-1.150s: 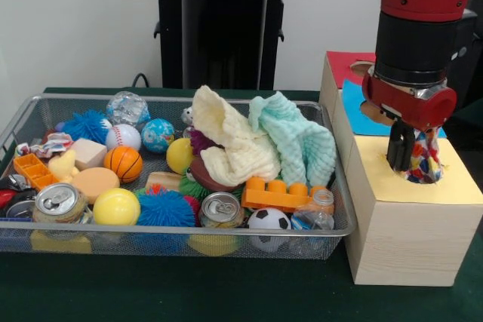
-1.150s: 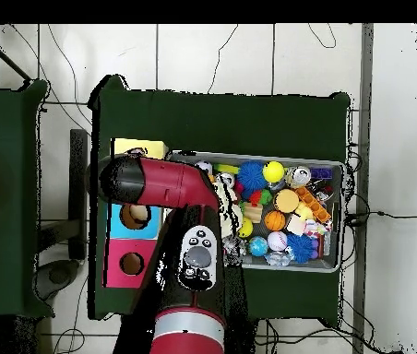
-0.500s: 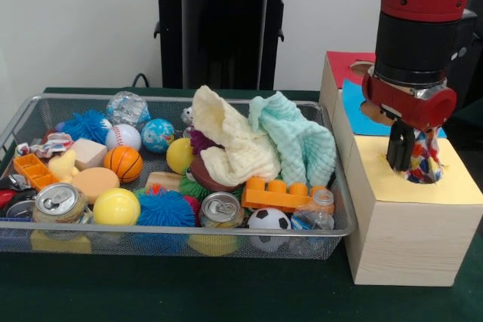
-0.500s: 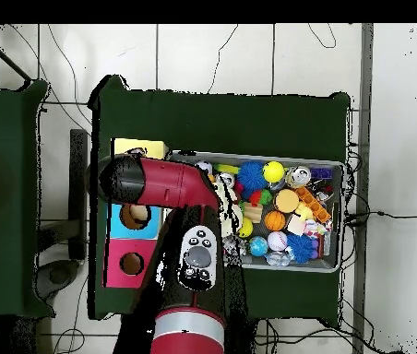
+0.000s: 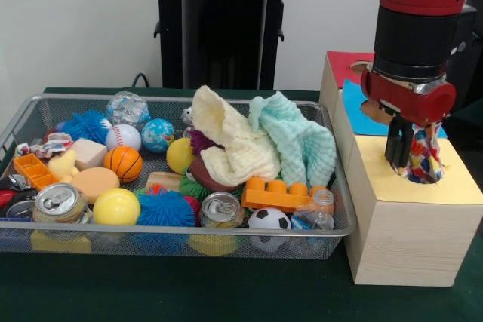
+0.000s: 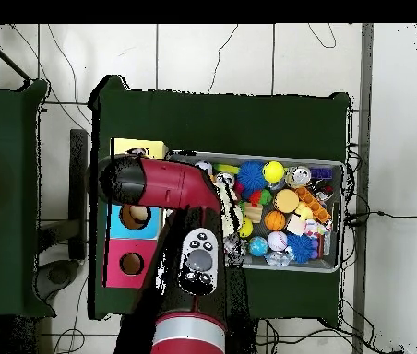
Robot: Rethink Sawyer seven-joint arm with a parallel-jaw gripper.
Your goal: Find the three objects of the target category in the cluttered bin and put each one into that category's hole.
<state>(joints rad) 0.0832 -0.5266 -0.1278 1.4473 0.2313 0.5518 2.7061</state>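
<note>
Front view: the red and black arm comes down over the wooden box that stands just beside the right end of the wire bin. The gripper hangs at the hole in the box's yellow top panel, and between its fingers sits a crumpled multicoloured wrapper — red, blue and yellow patches on a clear crinkled film. The fingers are clamped on the wrapper, whose lower part dips into the hole while its upper part is above the yellow panel. Behind the yellow panel the box top shows a blue panel and then a red panel, each partly hidden by the arm.

The bin is crowded. Two cloths, a cream one and a mint-green one, are heaped at its middle and right. Along the front lie two drink cans, a yellow ball, a blue spiky ball, a small football and an orange toy brick. Further back sit a basketball, a baseball and a globe-patterned ball.

Overhead view: the arm covers much of the box, whose blue and red panels each show a round hole — the gripper itself is hidden beneath the arm there.
</note>
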